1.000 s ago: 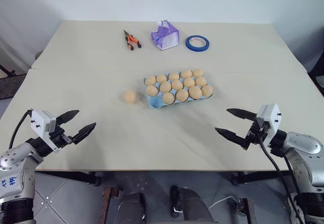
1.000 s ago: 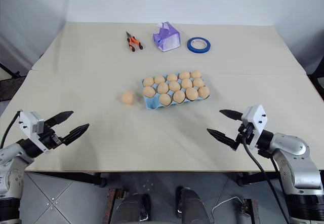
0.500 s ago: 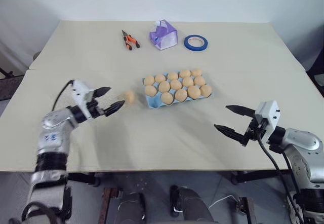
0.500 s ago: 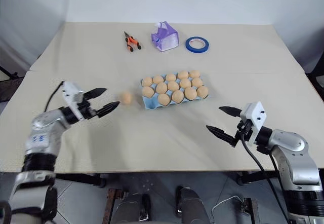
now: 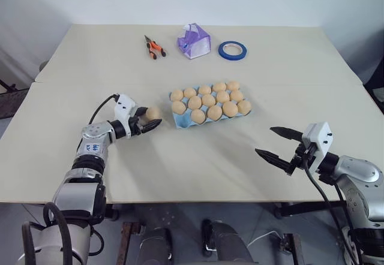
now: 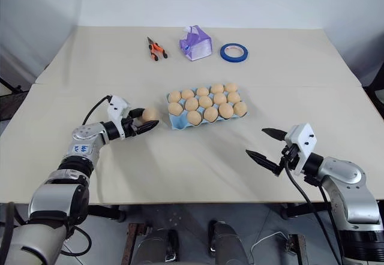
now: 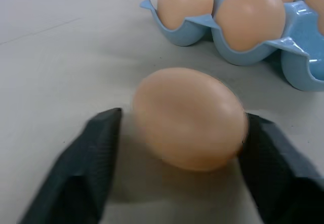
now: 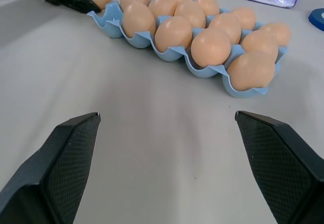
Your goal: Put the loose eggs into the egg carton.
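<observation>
Hovering nearest over the table (image 5: 288,73), the right gripper (image 5: 281,146) is spreading its two fingers wide, grasping nothing. Further in, the left gripper (image 5: 149,121) is bracketing the one loose egg (image 5: 154,113) lying just left of the egg carton (image 5: 180,121); whether it is pinching is unclear. Fourteen eggs are filling the carton. Beyond are lying one pair of orange-handled pliers (image 5: 155,47), one purple-white box (image 5: 194,41), one blue tape roll (image 5: 232,50). No writing is legible.

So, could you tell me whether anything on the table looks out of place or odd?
One loose egg lies on the table beside the egg carton rather than in a cup, with the left end effector around it. Nothing looks spilled or damaged.
</observation>
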`<move>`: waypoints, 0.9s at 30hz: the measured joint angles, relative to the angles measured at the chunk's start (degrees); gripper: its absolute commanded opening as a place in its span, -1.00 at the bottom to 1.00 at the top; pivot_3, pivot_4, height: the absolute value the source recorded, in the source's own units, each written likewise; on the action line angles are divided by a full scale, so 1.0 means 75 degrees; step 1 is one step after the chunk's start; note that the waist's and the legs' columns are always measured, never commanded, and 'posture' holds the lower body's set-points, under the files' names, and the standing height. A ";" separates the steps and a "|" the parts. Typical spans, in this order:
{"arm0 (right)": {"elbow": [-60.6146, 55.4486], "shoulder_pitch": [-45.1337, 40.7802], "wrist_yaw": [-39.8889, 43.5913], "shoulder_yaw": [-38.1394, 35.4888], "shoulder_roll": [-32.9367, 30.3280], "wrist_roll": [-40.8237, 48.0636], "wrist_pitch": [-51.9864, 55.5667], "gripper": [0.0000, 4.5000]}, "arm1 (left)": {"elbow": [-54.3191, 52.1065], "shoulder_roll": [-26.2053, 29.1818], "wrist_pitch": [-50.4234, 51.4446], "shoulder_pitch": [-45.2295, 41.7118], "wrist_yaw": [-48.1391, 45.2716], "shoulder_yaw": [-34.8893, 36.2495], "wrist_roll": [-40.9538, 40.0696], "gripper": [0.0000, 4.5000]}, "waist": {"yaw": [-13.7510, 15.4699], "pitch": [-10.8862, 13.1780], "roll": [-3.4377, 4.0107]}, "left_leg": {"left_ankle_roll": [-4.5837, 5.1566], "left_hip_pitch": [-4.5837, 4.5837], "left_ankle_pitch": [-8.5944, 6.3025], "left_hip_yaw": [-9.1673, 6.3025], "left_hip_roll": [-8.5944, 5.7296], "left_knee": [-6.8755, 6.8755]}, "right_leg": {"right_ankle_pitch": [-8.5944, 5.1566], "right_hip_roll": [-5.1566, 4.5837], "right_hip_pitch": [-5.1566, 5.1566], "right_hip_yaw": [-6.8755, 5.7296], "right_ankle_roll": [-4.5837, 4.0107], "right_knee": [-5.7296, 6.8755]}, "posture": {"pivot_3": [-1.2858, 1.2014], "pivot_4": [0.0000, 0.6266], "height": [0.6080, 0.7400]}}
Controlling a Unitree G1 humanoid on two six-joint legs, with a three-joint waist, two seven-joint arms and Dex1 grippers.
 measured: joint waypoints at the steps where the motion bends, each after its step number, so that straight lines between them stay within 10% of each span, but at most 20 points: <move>1: -0.0011 0.0004 -0.0020 0.0000 0.0000 0.0000 0.0000 1.00 | 0.0103 -0.0022 -0.0053 -0.0049 0.0004 0.0002 0.0002 0.05 | -0.0002 0.0000 0.0000 | 0.0000 0.0000 0.0000 0.0000 0.0000 0.0001 | 0.0000 0.0000 0.0000 0.0000 0.0000 0.0000 | 0.03 -0.52 1.00; 24: -0.0312 0.0323 -0.0496 0.0037 0.0221 -0.0011 0.0001 1.00 | -0.1304 -0.0952 0.0277 -0.0602 -0.1782 -0.0630 -0.0090 -0.20 | -0.0091 0.0001 -0.0001 | -0.0011 0.0004 0.0009 -0.0002 -0.0021 0.0008 | 0.0000 0.0018 0.0002 0.0007 0.0005 0.0014 | 0.03 -0.52 1.00; 27: -0.0461 0.0460 -0.0612 0.0035 0.0248 -0.0010 0.0005 1.00 | -0.1280 -0.0892 0.0341 -0.0603 -0.1757 -0.0724 0.0060 0.17 | -0.0144 0.0001 -0.0001 | -0.0004 0.0003 0.0012 -0.0003 -0.0021 0.0011 | 0.0000 0.0011 0.0003 0.0010 0.0006 0.0015 | 0.03 -0.52 1.00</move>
